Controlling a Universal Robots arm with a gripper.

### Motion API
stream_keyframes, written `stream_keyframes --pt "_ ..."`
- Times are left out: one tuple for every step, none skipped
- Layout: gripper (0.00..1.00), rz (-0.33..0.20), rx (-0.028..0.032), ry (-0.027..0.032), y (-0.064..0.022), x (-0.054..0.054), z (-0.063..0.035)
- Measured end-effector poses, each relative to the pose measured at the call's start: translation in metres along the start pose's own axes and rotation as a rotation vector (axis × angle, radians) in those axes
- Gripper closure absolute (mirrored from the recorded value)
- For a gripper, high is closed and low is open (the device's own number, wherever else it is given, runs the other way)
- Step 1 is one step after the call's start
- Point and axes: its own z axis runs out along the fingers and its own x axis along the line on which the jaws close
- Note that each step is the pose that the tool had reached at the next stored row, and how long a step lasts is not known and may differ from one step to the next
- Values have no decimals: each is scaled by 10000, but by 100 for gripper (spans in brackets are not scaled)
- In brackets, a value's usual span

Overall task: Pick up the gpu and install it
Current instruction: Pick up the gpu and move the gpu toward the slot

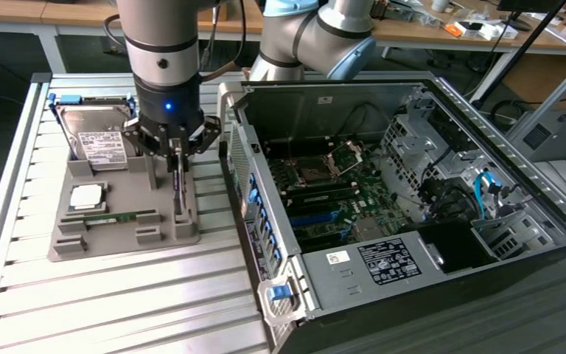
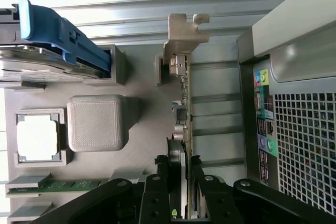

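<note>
grey tray (image 1: 116, 247): one gpu (image 2: 185, 103) upright | one claw (image 2: 182, 167) clamped on it | one hard drive (image 1: 101, 144)

gripper (image 1: 176, 156) sits over the grey tray (image 1: 116, 247), clamped on the top edge of the gpu (image 1: 177, 193), which stands on edge along the tray's side nearest the open pc case (image 1: 382, 258). hard drive (image 1: 101, 140) stands at one end of the tray, memory stick (image 1: 116, 219) lies near the other.
</note>
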Motion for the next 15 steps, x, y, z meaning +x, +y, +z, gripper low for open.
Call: stream_keyframes --pt "73 0 0 0 0 0 -2" --pt "73 0 0 0 0 0 -3" --pt "73 0 0 0 0 0 -6" --pt "73 0 0 0 0 0 -8" --pt "73 0 0 0 1 0 -10" --pt "73 0 0 0 0 0 -12" --pt "73 0 -1 -1 1 -1 -13" --pt "73 0 0 0 1 0 -16" --pt "73 -1 0 0 1 -1 -18" --pt "73 0 0 0 1 -1 -20" --pt "73 0 0 0 1 -1 -24" --pt "73 0 -1 -1 1 -1 -26" --pt "73 0 -1 -1 1 -1 -28" --pt "73 0 -1 -1 1 -1 -29" --pt "73 0 -1 -1 1 -1 -31"
